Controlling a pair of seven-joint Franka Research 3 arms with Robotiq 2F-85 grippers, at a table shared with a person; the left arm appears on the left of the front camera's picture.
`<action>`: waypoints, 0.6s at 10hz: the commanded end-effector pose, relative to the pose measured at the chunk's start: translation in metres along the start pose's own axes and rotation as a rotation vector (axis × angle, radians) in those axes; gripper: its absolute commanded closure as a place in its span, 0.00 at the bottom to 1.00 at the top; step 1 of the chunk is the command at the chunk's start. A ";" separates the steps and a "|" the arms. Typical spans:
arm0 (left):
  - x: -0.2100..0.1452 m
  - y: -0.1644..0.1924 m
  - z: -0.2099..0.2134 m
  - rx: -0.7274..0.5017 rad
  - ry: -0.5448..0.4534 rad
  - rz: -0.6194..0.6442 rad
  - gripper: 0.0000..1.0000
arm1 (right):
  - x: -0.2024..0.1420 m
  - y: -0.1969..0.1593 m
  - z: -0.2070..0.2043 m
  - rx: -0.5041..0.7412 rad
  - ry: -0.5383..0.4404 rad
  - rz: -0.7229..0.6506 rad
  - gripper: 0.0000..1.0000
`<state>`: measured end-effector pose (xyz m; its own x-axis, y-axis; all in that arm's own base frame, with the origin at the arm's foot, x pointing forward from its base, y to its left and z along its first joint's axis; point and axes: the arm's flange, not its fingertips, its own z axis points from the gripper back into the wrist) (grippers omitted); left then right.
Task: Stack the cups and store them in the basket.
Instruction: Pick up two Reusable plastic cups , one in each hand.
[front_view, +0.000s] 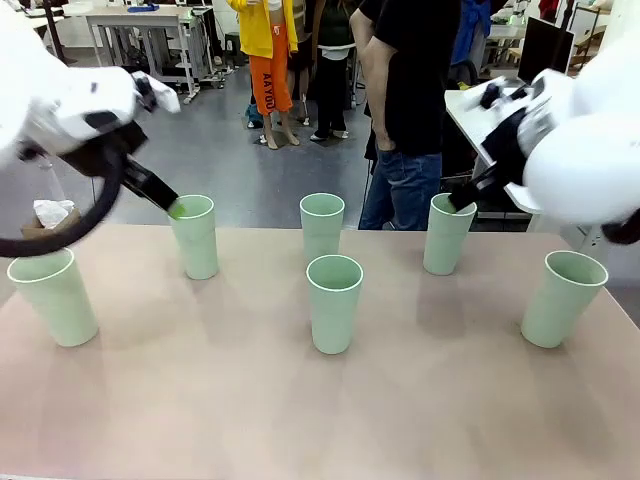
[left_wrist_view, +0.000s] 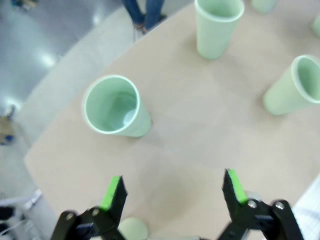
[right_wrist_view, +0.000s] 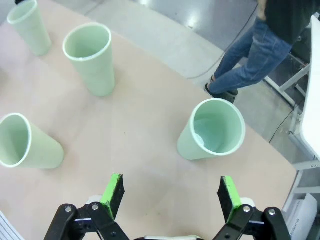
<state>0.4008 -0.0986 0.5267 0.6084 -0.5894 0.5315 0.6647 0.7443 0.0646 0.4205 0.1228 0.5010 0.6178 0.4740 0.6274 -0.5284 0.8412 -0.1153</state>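
Observation:
Several pale mint-green cups stand upright and apart on the beige table (front_view: 200, 400). My left gripper (front_view: 174, 208) hovers at the near-left rim of the back-left cup (front_view: 195, 240). In the left wrist view this gripper (left_wrist_view: 174, 190) is open, above bare table, with that cup (left_wrist_view: 114, 107) ahead of its fingers. My right gripper (front_view: 462, 200) hangs at the rim of the back-right cup (front_view: 446, 235). In the right wrist view it (right_wrist_view: 171, 192) is open, with that cup (right_wrist_view: 212, 130) just ahead and slightly right. The basket is out of view.
More cups stand at the far left (front_view: 52, 295), back centre (front_view: 322, 225), centre front (front_view: 334, 302) and far right (front_view: 563, 297). A person (front_view: 410, 100) stands at the table's far edge. A small box with crumpled paper (front_view: 48, 215) sits off the left corner.

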 end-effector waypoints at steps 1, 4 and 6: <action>-0.006 0.036 0.015 -0.114 0.013 -0.105 0.00 | -0.010 -0.055 0.032 0.143 -0.040 0.059 0.00; -0.023 0.090 0.016 -0.320 -0.035 -0.293 0.00 | -0.036 -0.138 0.042 0.283 -0.125 0.152 0.00; -0.037 0.105 0.012 -0.302 -0.093 -0.373 0.00 | -0.056 -0.166 0.038 0.268 -0.232 0.206 0.00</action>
<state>0.4333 0.0009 0.5240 0.3080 -0.7552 0.5786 0.9240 0.3823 0.0071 0.4341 -0.0525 0.5236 0.4125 0.5360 0.7366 -0.7565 0.6521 -0.0508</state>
